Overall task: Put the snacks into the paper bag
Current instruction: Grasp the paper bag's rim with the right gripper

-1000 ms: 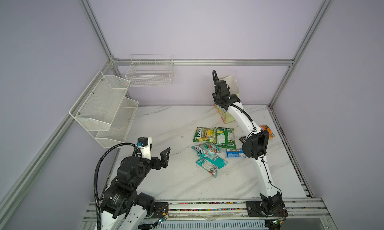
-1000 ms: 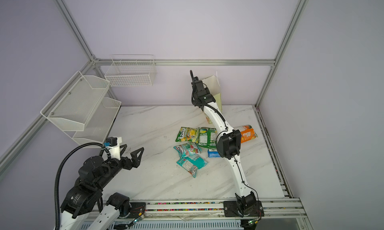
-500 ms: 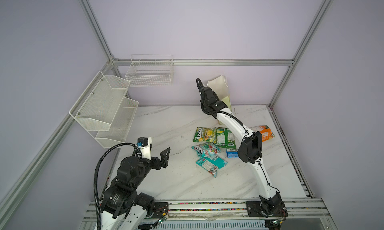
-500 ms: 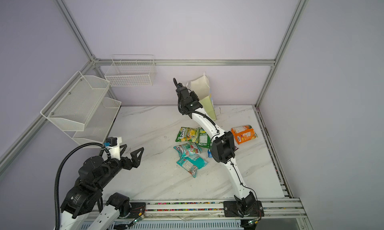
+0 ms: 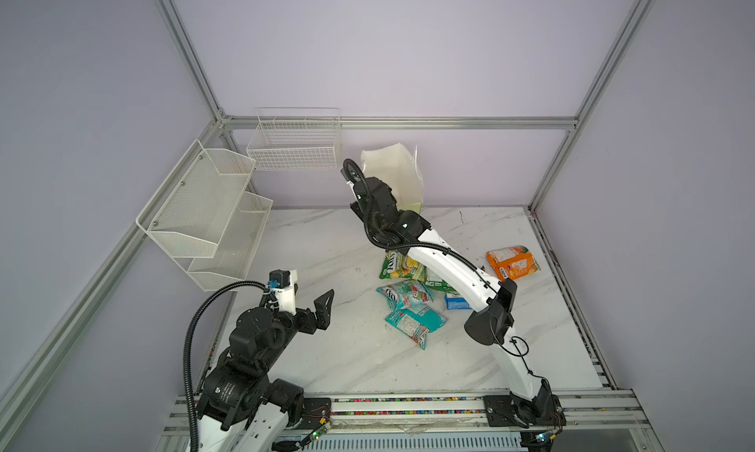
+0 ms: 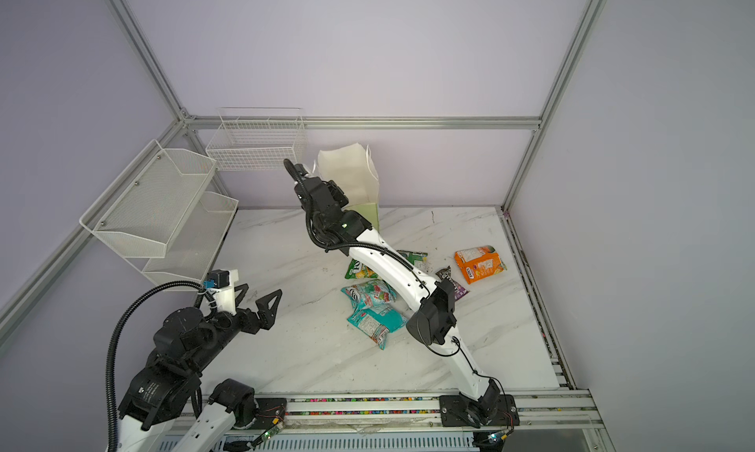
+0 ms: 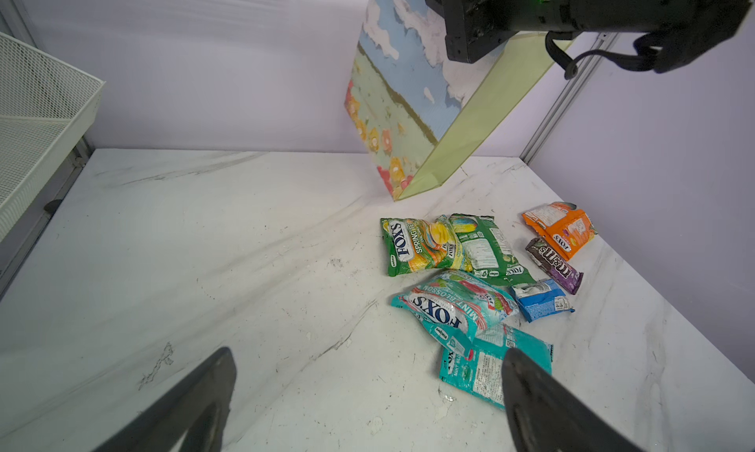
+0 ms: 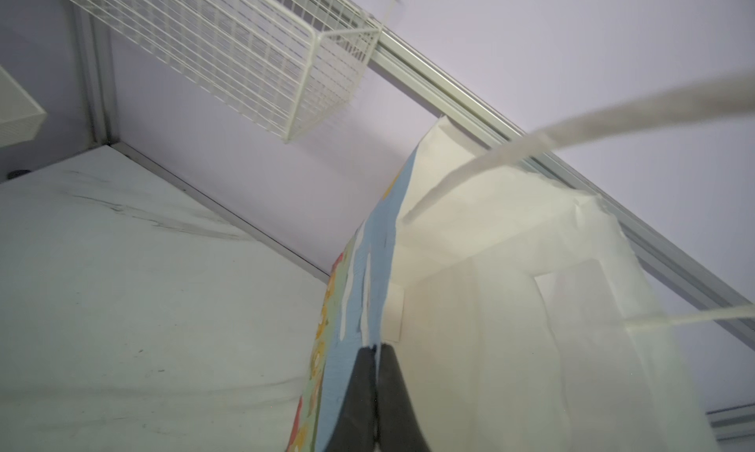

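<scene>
Gently now: the right hand (image 8: 375,358), pressed together on the front wall of the paper bag (image 8: 510,307), holds it tilted. It should ease the bag upright, mouth open, before releasing. Meanwhile the snacks (image 7: 449,307) lie on the bench (image 7: 204,266) just ahead of the spread left hand (image 7: 367,360).

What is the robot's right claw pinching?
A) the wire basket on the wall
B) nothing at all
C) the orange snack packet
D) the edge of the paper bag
D: in the right wrist view the right gripper is shut on the wall of the paper bag near its top edge, with one finger on the painted outside and one on the white inside.
</scene>
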